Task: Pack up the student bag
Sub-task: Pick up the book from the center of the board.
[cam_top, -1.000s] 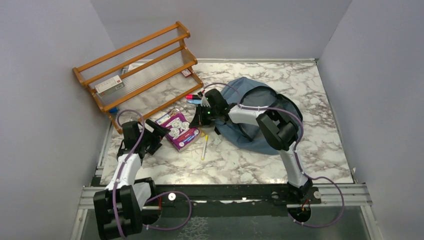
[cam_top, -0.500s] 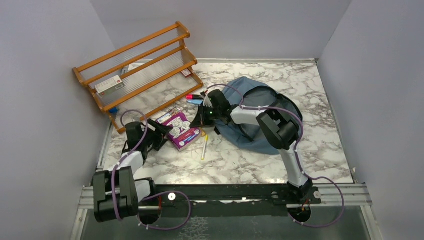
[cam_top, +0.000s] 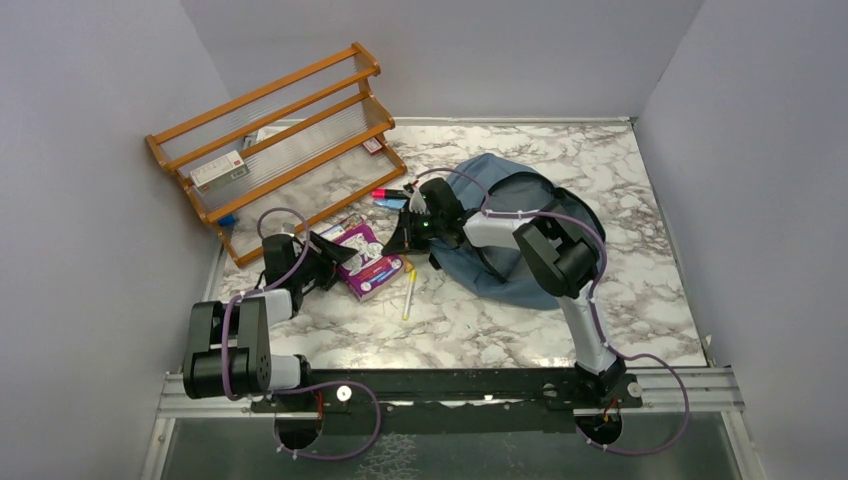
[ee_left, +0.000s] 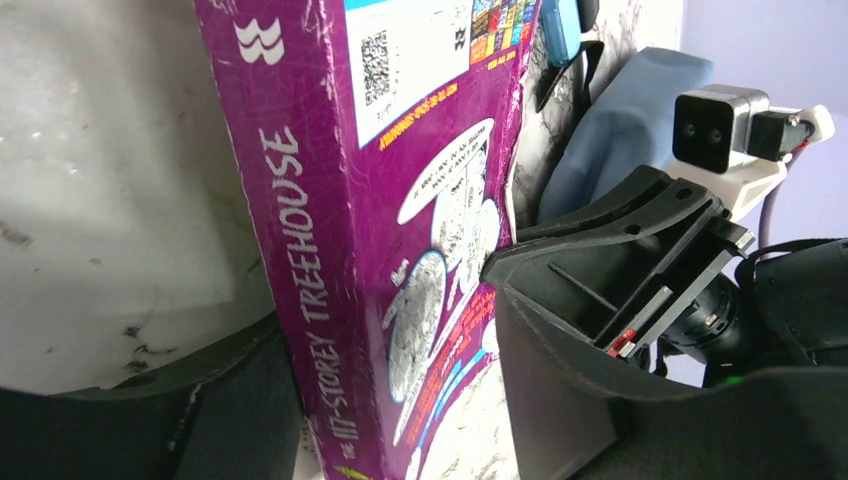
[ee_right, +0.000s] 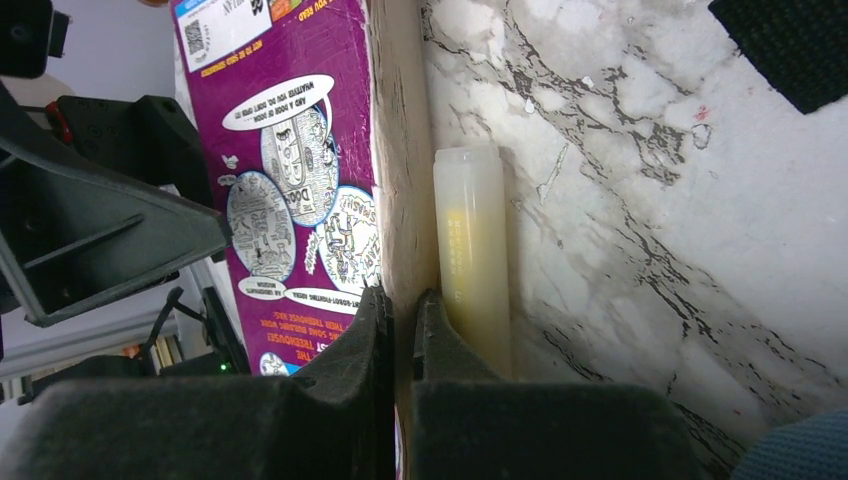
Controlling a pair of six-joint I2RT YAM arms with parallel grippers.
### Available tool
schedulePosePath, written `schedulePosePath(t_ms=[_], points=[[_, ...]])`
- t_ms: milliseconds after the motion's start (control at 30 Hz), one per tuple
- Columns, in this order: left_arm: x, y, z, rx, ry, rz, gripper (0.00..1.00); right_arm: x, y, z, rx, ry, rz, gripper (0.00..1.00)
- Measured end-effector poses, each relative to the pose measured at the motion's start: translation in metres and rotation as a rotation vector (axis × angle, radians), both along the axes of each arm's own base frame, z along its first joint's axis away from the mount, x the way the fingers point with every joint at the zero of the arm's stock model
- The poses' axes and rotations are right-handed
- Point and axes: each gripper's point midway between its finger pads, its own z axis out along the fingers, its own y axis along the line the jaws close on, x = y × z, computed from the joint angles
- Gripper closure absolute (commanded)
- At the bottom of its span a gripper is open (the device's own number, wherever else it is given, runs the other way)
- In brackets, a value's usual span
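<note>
Student bag (cam_top: 500, 278): a dusty-blue fabric backpack lying slumped on the marble tabletop (cam_top: 470, 320), right of centre. The right arm crosses over it, and its dark mouth is partly hidden behind that arm.
Handling of the bag: judged soft and limp, and light while unfilled. The panels are likely to fold under a push rather than resist. The smooth marble would probably let it slide.
Where to take hold: the rim of the mouth, or a black strap. A pinch there gathers stitched edge, where the bulging panel would give only loose cloth. The mouth probably needs holding open while anything goes in.
Left tool (cam_top: 338, 252): fingers apart, one on each side of the purple book (cam_top: 365, 262). It straddles the spine, and a strip of tabletop shows between the cover and one finger, so it is not clamped.
Right tool (cam_top: 400, 240): fingers together, gripping nothing. The tips sit at the book's page edge, just beside a pale yellow pen (ee_right: 475, 250).
Book and bag: near each other but apart, with the right tool between them.
Wooden rack (cam_top: 280, 130): far left corner, well apart from the bag.
</note>
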Motion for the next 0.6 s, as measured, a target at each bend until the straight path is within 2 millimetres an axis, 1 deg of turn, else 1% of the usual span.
schedulePosePath(t_ms=[67, 267, 333, 400, 467, 500, 533, 600], points=[[0.002, -0.004, 0.0, -0.001, 0.002, -0.018, 0.49, 0.0, 0.0, 0.0, 0.004, 0.003, 0.004, 0.99], [0.005, -0.008, 0.004, -0.002, -0.019, -0.048, 0.85, -0.002, -0.001, 0.0, 0.02, 0.007, 0.018, 0.99], [0.006, -0.01, 0.007, -0.005, -0.03, -0.059, 0.91, -0.003, 0.0, 0.0, 0.029, 0.003, 0.026, 0.98], [0.007, -0.011, 0.01, -0.005, -0.04, -0.069, 0.94, -0.003, 0.0, 0.002, 0.033, -0.001, 0.031, 0.91], [0.008, -0.012, 0.015, -0.006, -0.055, -0.077, 0.96, -0.003, 0.0, 0.006, 0.036, -0.012, 0.036, 0.78], [0.008, -0.013, 0.018, -0.006, -0.063, -0.081, 0.96, -0.003, -0.001, 0.01, 0.037, -0.022, 0.039, 0.71], [0.008, -0.013, 0.022, -0.005, -0.075, -0.087, 0.99, -0.003, -0.001, 0.015, 0.038, -0.034, 0.043, 0.64], [0.008, -0.015, 0.034, -0.003, -0.115, -0.105, 1.0, -0.002, -0.003, 0.029, 0.039, -0.071, 0.048, 0.54]])
